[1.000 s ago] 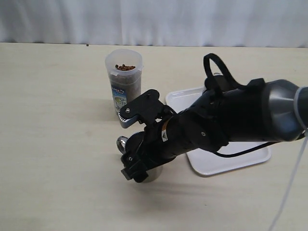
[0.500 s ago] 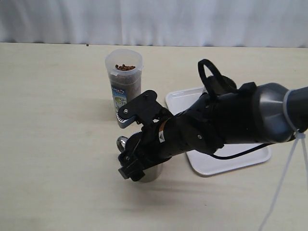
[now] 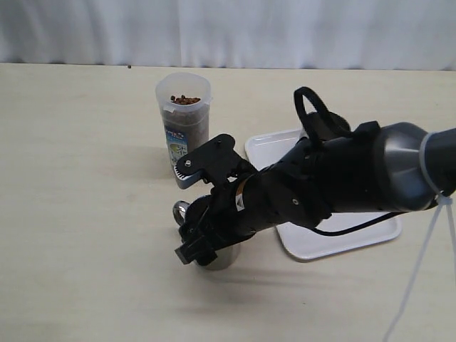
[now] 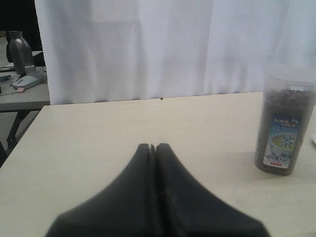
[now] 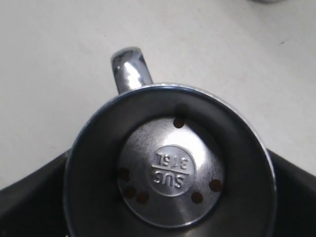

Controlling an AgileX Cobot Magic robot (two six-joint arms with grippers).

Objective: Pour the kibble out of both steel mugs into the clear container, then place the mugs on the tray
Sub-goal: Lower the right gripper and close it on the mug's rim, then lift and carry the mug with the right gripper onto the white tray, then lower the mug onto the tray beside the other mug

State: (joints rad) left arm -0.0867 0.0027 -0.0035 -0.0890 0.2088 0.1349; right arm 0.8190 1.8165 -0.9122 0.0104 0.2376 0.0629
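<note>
One steel mug [image 3: 225,258] stands upright on the table, handle [image 3: 180,211] pointing left. My right gripper [image 3: 208,249] reaches across and is still partly open around it, its dark fingers [image 5: 34,197] at both sides of the mug [image 5: 170,170]. Only several loose kibble pellets [image 5: 142,197] lie on the mug's bottom. The clear container [image 3: 184,125], also seen as the container [image 4: 285,126], stands behind it, nearly full of kibble [image 3: 184,100]. The white tray [image 3: 342,239] lies to the right, mostly covered by my right arm. My left gripper [image 4: 155,147] is shut on nothing, above bare table.
A white curtain closes off the back of the table. A black cable loop [image 3: 313,107] rises from my right arm above the tray. Off the table's far left edge, a side table holds a dark bottle [image 4: 19,49].
My right arm has shifted slightly left and settled lower around the mug. The mug, the container and the tray have not moved.
</note>
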